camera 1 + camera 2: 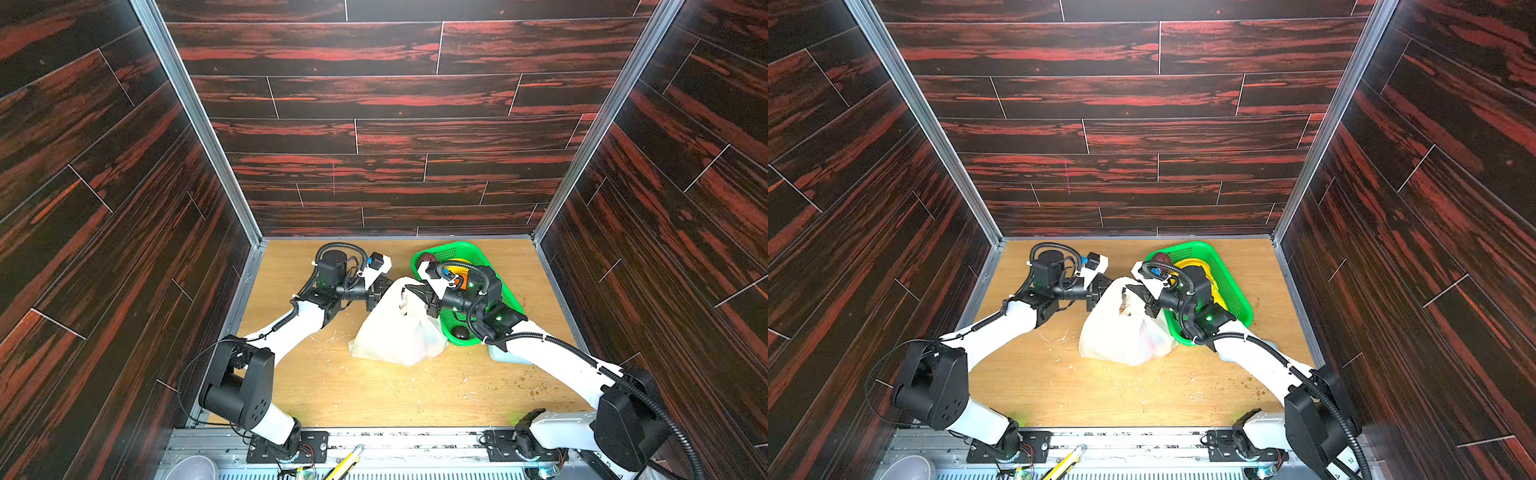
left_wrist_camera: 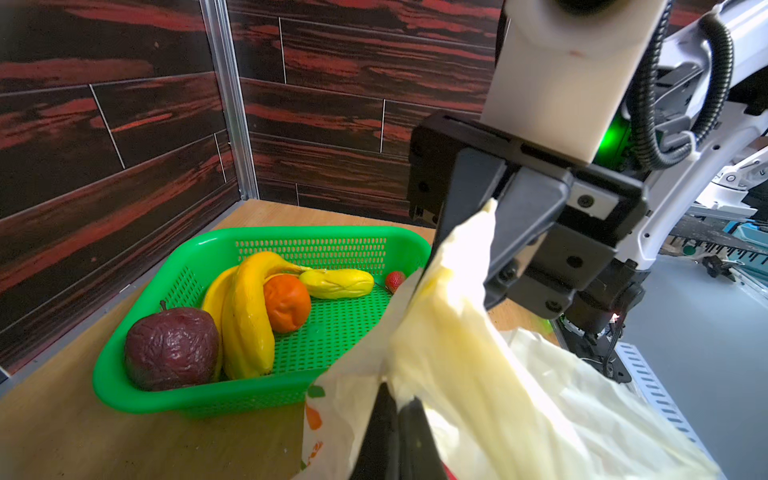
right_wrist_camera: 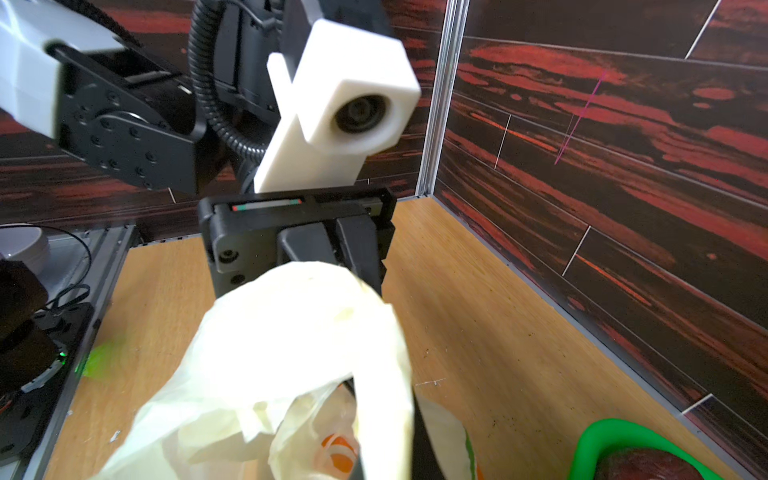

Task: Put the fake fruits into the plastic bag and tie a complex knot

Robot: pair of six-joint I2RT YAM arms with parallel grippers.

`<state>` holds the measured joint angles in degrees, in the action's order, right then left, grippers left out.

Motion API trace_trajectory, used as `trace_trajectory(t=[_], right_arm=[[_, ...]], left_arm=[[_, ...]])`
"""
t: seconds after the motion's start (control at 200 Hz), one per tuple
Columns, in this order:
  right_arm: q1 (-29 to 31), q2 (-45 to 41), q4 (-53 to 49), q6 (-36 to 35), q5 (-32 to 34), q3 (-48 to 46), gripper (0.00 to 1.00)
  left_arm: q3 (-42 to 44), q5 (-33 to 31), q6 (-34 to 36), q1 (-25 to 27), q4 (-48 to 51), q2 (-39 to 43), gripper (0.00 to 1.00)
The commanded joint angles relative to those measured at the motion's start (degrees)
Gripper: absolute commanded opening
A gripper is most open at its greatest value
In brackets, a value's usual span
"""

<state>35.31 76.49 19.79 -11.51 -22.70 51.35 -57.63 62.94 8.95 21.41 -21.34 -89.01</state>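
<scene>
Cream-white film with orange prints: plastic bag point(image 1: 395, 332) point(image 1: 1121, 332) stands mid-table on the wooden tabletop point(image 1: 374, 399). Its base is down and its top is pulled up to a peak between the two arms. Its right flank sits against the green mesh basket point(image 1: 457, 246).

left gripper point(image 1: 376, 297): jaws together, pinching the bag's upper edge on the left side of the peak. The left wrist view shows its fingers point(image 2: 382, 440) closed with film bunched at them. From the right wrist view the same gripper point(image 3: 332, 249) runs down into the bag top.

right gripper point(image 1: 424, 298): jaws clamped on a strap of the bag on the right side of the peak. In the left wrist view point(image 2: 469, 257) the strap runs up between the two black fingers.

fake fruits in the basket, per the left wrist view:
- bananas point(image 2: 249, 316)
- orange point(image 2: 286, 303)
- lumpy yellow fruit point(image 2: 336, 283)
- strawberry point(image 2: 395, 280)
- wrinkled dark purple fruit point(image 2: 172, 349) at the far end

A top view shows a dark ball point(image 1: 460, 332) at the basket's near end.

Some colour shows faintly through the bag's lower right point(image 1: 1154, 343); can't tell what it is.

pale blue pouch point(image 1: 505, 356) lies on the table under the right arm, just beside the basket's near corner.
</scene>
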Motion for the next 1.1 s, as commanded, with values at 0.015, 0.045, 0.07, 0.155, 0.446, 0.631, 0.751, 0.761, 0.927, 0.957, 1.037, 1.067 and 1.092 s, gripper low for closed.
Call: trace_trajectory(t=[0.015, 0.045, 0.07, 0.155, 0.446, 0.631, 0.751, 0.761, 0.927, 0.957, 1.037, 1.067, 1.092], right_arm=[[-0.05, -0.71, -2.25, 0.95, 0.62, 2.18, 0.05], [-0.04, -0.93, -3.38, 1.20, 0.80, 2.86, 0.10], [-0.07, -1.03, -4.21, 1.46, 0.67, 3.31, 0.13], [-0.30, -1.75, -6.60, 2.52, -0.58, 4.59, 0.24], [-3.22, -7.21, -18.61, 5.07, -5.04, 7.28, 0.67], [-9.14, -15.92, -21.96, 11.36, -12.09, 4.19, 0.75], [-11.40, -19.83, -24.89, 12.03, -15.04, 1.51, 0.66], [-11.36, -20.16, -25.07, 11.79, -15.19, 1.22, 0.65], [-11.37, -23.02, -17.81, 9.91, -17.99, -7.30, 0.51], [-11.39, -23.28, -14.32, 10.40, -17.99, -9.45, 0.49], [-11.40, -23.39, -6.88, 10.79, -17.03, -14.11, 0.44], [-11.43, -23.17, -4.59, 10.49, -16.48, -15.39, 0.41], [-11.40, -22.99, -2.72, 10.14, -16.23, -16.40, 0.39]], left_arm=[[-1.57, -0.26, 3.44, 0.26, 3.32, 1.11, 0.00], [-1.55, -0.42, 3.84, 0.13, 3.90, 1.16, 0.00], [-1.57, -0.51, 4.12, 0.19, 4.29, 1.15, 0.00], [-1.60, -0.54, 4.40, 0.17, 4.77, 1.13, 0.00], [-2.04, 0.15, 4.32, 0.26, 5.60, 1.30, 0.00], [-2.15, 0.15, 4.21, 0.20, 6.20, 1.15, 0.00], [-2.40, 0.43, 4.21, 0.26, 6.57, 1.00, 0.00], [-2.40, 0.43, 4.27, 0.25, 6.57, 0.96, 0.00], [-2.78, 0.77, 4.23, 0.27, 6.92, 0.73, 0.00], [-2.81, 0.80, 4.21, 0.25, 7.03, 0.68, 0.00], [-2.76, 0.79, 4.33, 0.26, 7.19, 0.69, 0.00], [-2.76, 0.95, 4.48, 0.19, 7.26, 0.74, 0.00], [-2.71, 1.08, 4.56, 0.30, 7.21, 0.71, 0.00]])
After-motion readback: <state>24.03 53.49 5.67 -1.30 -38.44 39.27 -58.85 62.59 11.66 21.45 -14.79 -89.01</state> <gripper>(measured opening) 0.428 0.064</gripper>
